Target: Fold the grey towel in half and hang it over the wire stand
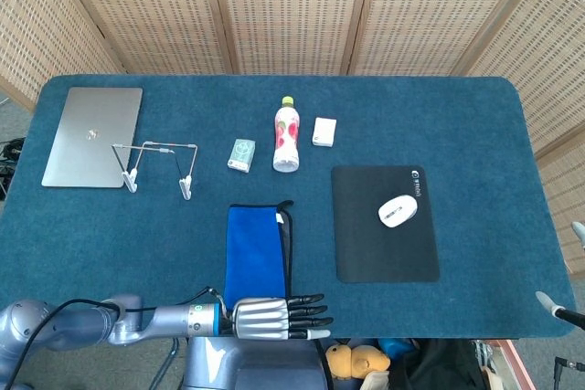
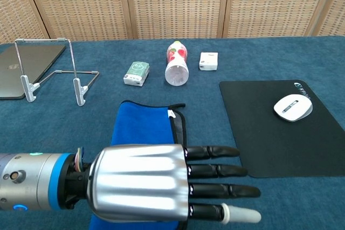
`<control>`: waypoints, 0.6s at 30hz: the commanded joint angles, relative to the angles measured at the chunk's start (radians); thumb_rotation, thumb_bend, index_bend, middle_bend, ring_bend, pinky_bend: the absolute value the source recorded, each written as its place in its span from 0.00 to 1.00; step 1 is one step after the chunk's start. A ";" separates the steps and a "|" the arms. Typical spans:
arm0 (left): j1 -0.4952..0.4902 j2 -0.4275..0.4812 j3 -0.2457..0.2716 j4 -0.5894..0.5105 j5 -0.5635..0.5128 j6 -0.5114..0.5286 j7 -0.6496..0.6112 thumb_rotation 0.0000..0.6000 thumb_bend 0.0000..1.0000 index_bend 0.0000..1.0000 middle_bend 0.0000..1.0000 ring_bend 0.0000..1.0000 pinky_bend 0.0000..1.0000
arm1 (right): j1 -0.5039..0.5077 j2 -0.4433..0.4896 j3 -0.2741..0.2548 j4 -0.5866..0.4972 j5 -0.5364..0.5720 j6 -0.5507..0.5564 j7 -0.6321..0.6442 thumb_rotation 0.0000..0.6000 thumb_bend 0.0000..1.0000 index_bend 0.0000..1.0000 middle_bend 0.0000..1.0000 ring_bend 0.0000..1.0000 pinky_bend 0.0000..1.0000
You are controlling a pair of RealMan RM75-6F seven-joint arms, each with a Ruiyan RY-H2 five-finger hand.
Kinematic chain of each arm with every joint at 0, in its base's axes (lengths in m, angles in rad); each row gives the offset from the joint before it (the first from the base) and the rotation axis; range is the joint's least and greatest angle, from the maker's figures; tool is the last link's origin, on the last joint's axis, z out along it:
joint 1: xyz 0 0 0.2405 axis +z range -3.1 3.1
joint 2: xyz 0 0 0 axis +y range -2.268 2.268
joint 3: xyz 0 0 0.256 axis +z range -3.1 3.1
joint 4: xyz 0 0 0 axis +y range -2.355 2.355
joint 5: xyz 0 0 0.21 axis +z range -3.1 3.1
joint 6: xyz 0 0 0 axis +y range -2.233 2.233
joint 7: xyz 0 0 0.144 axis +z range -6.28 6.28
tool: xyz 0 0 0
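- Both hands show in the pictures: the left hand lies flat at the near edge of the counter, palm down, its fingers stretched straight out toward the right and slightly apart, holding nothing.
- Its metal back fills the lower part of the chest view and covers the near end of the towel.
- In the head view that towel lies flat on the counter, just left of the black mouse pad; it shows a blue face on top with a dark grey layer and black edging peeking out along its right side.
- The towel's far end points toward the bottle; its near end reaches the left hand at the counter's edge.
- The wire stand stands upright well apart from the towel, to its far left, just beside the closed silver laptop.
- The bottle lies on its side, cap away from the robot, between a small green packet and a small white box.
- A white computer mouse rests on the mouse pad.
- The right hand shows only its fingertips, at the right edge of the head view.
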 commanded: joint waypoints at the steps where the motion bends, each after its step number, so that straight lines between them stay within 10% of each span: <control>1: 0.015 0.022 -0.025 -0.035 -0.046 0.013 -0.017 1.00 0.35 0.00 0.00 0.00 0.00 | 0.000 -0.001 -0.001 0.001 -0.001 0.000 0.000 1.00 0.00 0.00 0.00 0.00 0.00; 18: 0.078 0.256 -0.315 -0.389 -0.835 -0.345 0.132 1.00 0.34 0.10 0.00 0.00 0.00 | 0.006 -0.006 -0.005 -0.005 -0.008 -0.010 -0.021 1.00 0.00 0.00 0.00 0.00 0.00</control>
